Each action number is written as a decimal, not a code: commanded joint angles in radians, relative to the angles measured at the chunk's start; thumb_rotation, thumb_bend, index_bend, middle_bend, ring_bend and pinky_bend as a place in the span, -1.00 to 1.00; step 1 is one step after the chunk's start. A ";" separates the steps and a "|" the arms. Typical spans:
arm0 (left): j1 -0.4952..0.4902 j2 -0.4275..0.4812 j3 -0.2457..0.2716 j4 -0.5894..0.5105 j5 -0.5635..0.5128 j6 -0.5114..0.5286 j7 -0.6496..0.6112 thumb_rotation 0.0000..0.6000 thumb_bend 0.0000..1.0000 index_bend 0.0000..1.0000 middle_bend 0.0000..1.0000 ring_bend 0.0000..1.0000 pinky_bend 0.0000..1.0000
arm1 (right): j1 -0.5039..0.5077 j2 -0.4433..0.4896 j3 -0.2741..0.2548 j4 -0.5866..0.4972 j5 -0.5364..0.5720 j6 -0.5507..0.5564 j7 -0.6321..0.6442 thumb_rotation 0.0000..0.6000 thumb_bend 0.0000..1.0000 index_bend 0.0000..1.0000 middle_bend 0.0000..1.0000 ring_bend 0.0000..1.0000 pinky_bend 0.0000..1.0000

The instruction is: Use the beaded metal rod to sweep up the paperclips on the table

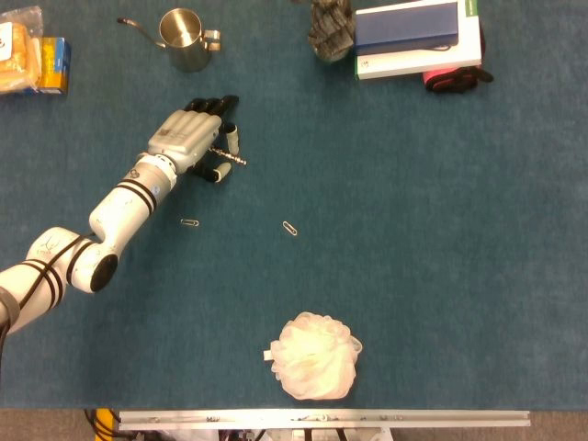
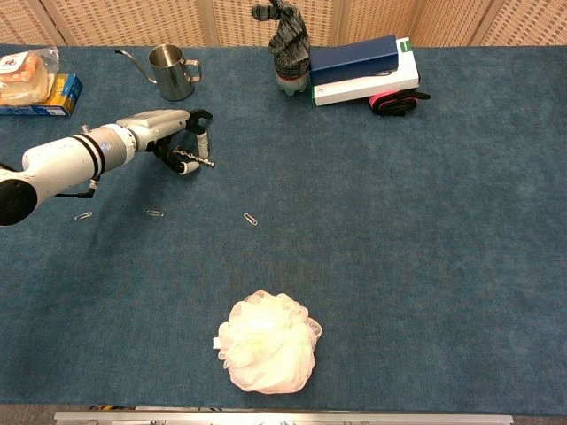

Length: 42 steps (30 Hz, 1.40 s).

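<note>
My left hand [image 1: 190,140] [image 2: 170,133] grips the beaded metal rod [image 1: 230,155] [image 2: 195,158], whose tip sticks out to the right between the fingers, just above the blue table. One paperclip [image 1: 190,222] [image 2: 155,212] lies below the hand, another [image 1: 290,228] [image 2: 251,219] further right. A third paperclip [image 2: 83,215] shows only in the chest view, under the forearm. The right hand is out of both views.
A steel pitcher [image 1: 184,39] [image 2: 170,71] stands behind the hand. Snack packets [image 1: 32,57] sit at the far left; a bottle under a grey glove [image 2: 287,42] and stacked books [image 2: 365,64] lie at the back. A white bath pouf [image 1: 317,355] [image 2: 268,342] rests near the front edge.
</note>
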 commanded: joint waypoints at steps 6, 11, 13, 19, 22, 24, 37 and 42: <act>-0.002 0.000 0.000 -0.002 -0.002 -0.003 0.010 1.00 -0.13 -0.11 -1.00 -1.00 -1.00 | 0.002 -0.002 -0.001 0.002 -0.004 -0.004 0.003 1.00 -1.00 -0.74 -0.92 -1.00 -0.88; -0.004 0.003 0.005 -0.005 -0.002 -0.011 0.018 1.00 -0.13 -0.12 -1.00 -1.00 -1.00 | 0.000 0.000 -0.002 0.002 -0.003 -0.004 0.005 1.00 -1.00 -0.74 -0.92 -1.00 -0.88; -0.004 0.005 0.005 -0.008 -0.003 -0.014 0.018 1.00 -0.13 -0.12 -1.00 -1.00 -1.00 | 0.000 -0.001 -0.003 0.002 -0.003 -0.005 0.007 1.00 -1.00 -0.74 -0.92 -1.00 -0.88; -0.003 0.006 -0.004 -0.011 -0.006 0.000 0.019 1.00 -0.13 -0.13 -1.00 -1.00 -1.00 | -0.001 -0.001 -0.003 0.004 -0.007 -0.006 0.012 1.00 -1.00 -0.74 -0.92 -1.00 -0.88; 0.000 0.007 -0.008 -0.014 -0.010 0.009 0.020 1.00 -0.13 -0.09 -1.00 -1.00 -1.00 | -0.004 0.003 -0.003 0.002 -0.010 0.000 0.015 1.00 -1.00 -0.74 -0.92 -1.00 -0.88; 0.001 0.009 -0.007 -0.017 -0.010 0.010 0.024 1.00 -0.13 -0.04 -1.00 -1.00 -1.00 | -0.005 0.005 -0.003 0.000 -0.012 0.002 0.015 1.00 -1.00 -0.74 -0.92 -1.00 -0.88; 0.006 0.044 -0.004 -0.072 -0.015 0.021 0.054 1.00 -0.13 -0.06 -1.00 -1.00 -1.00 | -0.016 0.009 -0.007 -0.011 -0.020 0.016 0.017 1.00 -1.00 -0.74 -0.92 -1.00 -0.88; 0.006 0.057 0.005 -0.086 -0.017 0.006 0.062 1.00 -0.13 -0.09 -1.00 -1.00 -1.00 | -0.020 0.012 -0.008 -0.018 -0.022 0.022 0.017 1.00 -1.00 -0.74 -0.92 -1.00 -0.88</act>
